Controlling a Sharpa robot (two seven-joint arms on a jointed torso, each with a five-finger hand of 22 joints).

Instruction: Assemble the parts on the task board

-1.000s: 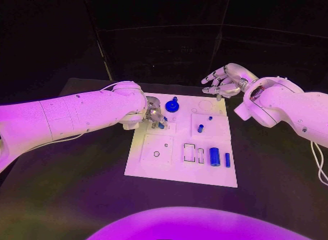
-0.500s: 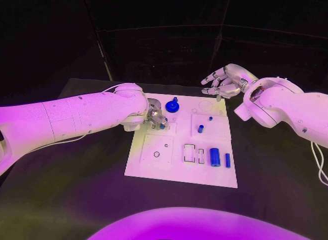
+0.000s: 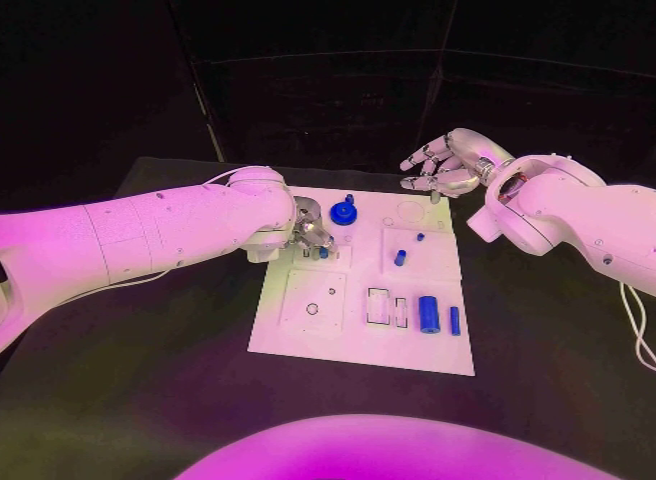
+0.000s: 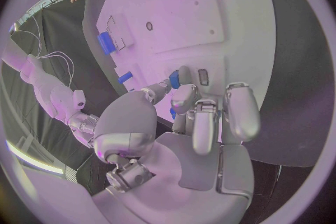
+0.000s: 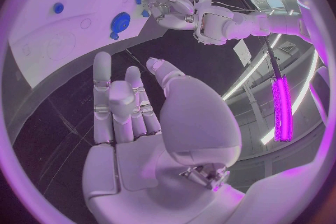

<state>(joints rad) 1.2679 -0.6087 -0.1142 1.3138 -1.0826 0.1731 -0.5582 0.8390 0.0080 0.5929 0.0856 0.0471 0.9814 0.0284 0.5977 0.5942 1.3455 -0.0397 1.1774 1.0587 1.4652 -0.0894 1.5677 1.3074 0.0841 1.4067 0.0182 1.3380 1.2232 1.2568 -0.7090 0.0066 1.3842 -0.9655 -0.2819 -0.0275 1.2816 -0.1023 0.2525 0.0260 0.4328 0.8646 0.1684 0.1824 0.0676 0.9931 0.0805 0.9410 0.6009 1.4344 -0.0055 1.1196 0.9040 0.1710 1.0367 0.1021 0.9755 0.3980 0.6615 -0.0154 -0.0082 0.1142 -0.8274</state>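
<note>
The white task board [image 3: 307, 335] lies in the middle of the table. My left hand [image 3: 309, 232] hovers over its far left corner and pinches a small blue part [image 4: 173, 79] between thumb and a finger. A round blue knob [image 3: 344, 211] stands just beside that hand. A small blue peg [image 3: 400, 257], a blue cylinder [image 3: 429, 314] and a thin blue bar [image 3: 454, 320] sit on the board's right half. My right hand [image 3: 446, 165] hangs above the far right corner with fingers apart and nothing in them. The right wrist view shows the knob [image 5: 120, 21] and my left hand [image 5: 171, 8].
Rectangular slots [image 3: 379, 305] and a small round hole [image 3: 312, 309] mark the board near its middle. Black table [image 3: 155, 340] surrounds the board on all sides. The blue cylinder [image 4: 106, 42] also appears in the left wrist view.
My right hand has edged slightly to the left above the far right corner. My left hand has barely shifted over the far left corner.
</note>
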